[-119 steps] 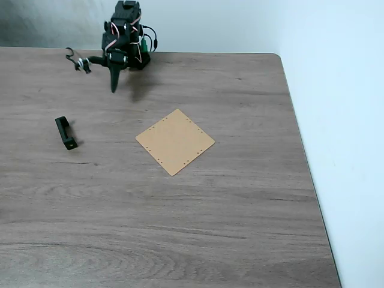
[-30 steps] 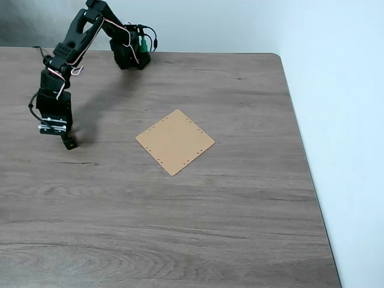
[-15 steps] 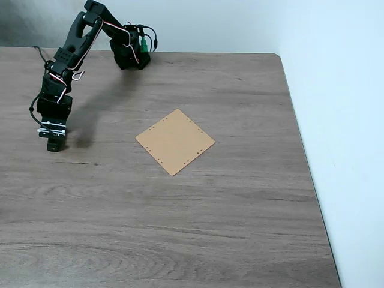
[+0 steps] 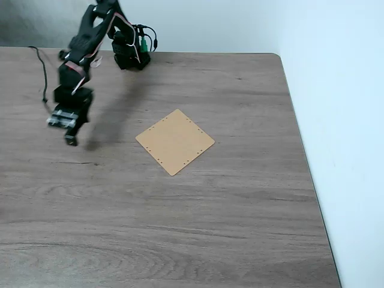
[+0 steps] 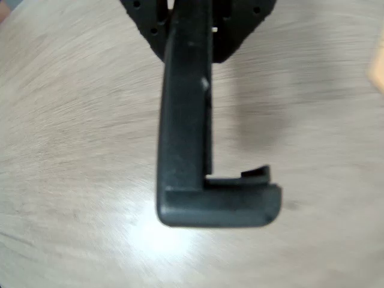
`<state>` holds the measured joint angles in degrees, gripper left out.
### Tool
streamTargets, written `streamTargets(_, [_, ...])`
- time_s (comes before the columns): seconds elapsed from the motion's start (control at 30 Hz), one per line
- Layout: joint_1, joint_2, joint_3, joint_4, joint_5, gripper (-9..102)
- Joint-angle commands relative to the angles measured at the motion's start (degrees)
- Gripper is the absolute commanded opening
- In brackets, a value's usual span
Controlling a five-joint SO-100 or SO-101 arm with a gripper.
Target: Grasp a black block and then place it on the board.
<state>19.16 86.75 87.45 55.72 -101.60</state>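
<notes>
In the fixed view, the black arm (image 4: pixel 90 45) is reaching from its base at the far edge of the wooden table (image 4: pixel 180 228) out toward the left side. The gripper (image 4: pixel 71 137) is pointing downward over the left part of the table, and a dark shadow is lying on the wood just to its right. A small black piece is sticking out below the gripper's tip, and this is the black block (image 4: pixel 71 139), which the gripper is holding; from this view the fingers are too small and dark to tell apart. The block's lower end is sitting at or just above the table, and I cannot tell which. The board (image 4: pixel 175 141) is lying flat near the middle of the table, turned like a diamond, well to the right of the gripper and apart from it. A pale wall is running along the far and right sides.

In the wrist view, the block (image 5: pixel 192 150) is hanging lengthwise from the top of the picture toward the bottom, ending in a thicker foot that is turning off to the right. The gripper's fingers (image 5: pixel 144 18) are closing on the block's upper end at the top edge. Blurred wood grain is lying behind it, with the block's soft shadow to the right. A sliver of tan board (image 5: pixel 378 72) is showing at the right edge.
</notes>
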Motion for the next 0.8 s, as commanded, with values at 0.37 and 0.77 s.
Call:
streamTargets(0.37, [-24.9,12.4,-1.8,7.8,39.1,0])
streamTargets(0.77, [-34.8,5.9,-4.6,5.9,52.6,0])
